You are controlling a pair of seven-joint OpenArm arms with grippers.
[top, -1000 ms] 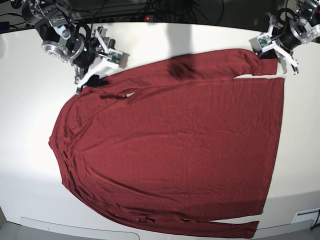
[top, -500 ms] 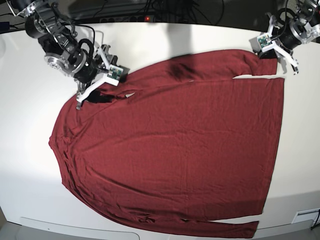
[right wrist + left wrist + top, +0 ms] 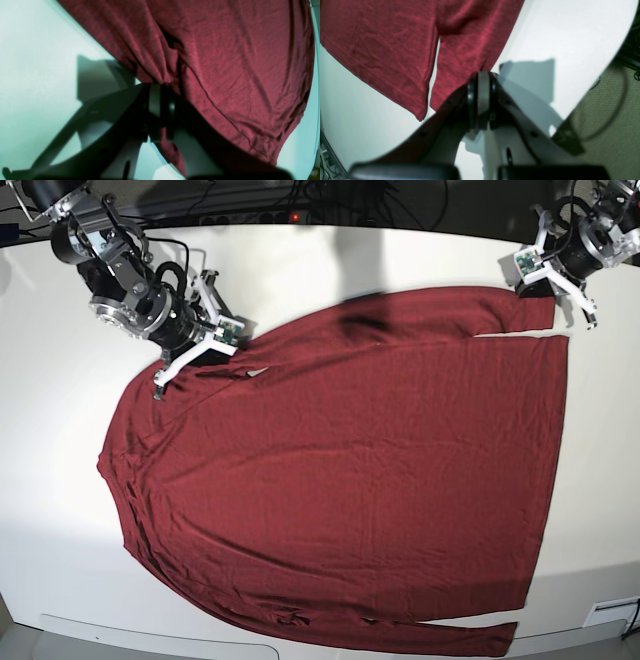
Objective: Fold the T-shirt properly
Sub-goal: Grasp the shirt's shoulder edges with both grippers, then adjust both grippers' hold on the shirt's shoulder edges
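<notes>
The dark red T-shirt (image 3: 350,470) lies spread flat on the white table (image 3: 60,480), one long sleeve along its far edge. At the far left shoulder my right gripper (image 3: 198,358) is shut on the cloth. The right wrist view shows the T-shirt (image 3: 237,62) bunched into folds at the right gripper (image 3: 160,86), with a strip of it hanging between the fingers. At the far right, my left gripper (image 3: 527,288) sits at the sleeve's cuff. In the left wrist view the left gripper (image 3: 480,75) is shut right on the cuff corner of the T-shirt (image 3: 382,45).
Cables (image 3: 300,210) run along the table's back edge. The table's back edge lies close beside my left gripper, with greenish floor (image 3: 607,112) and a cable past it. A white fitting (image 3: 610,615) sits at the front right corner.
My right gripper came down onto the shirt's shoulder edge and shut on it. The dark wrinkle in the far sleeve has shifted slightly. The left arm has not moved.
</notes>
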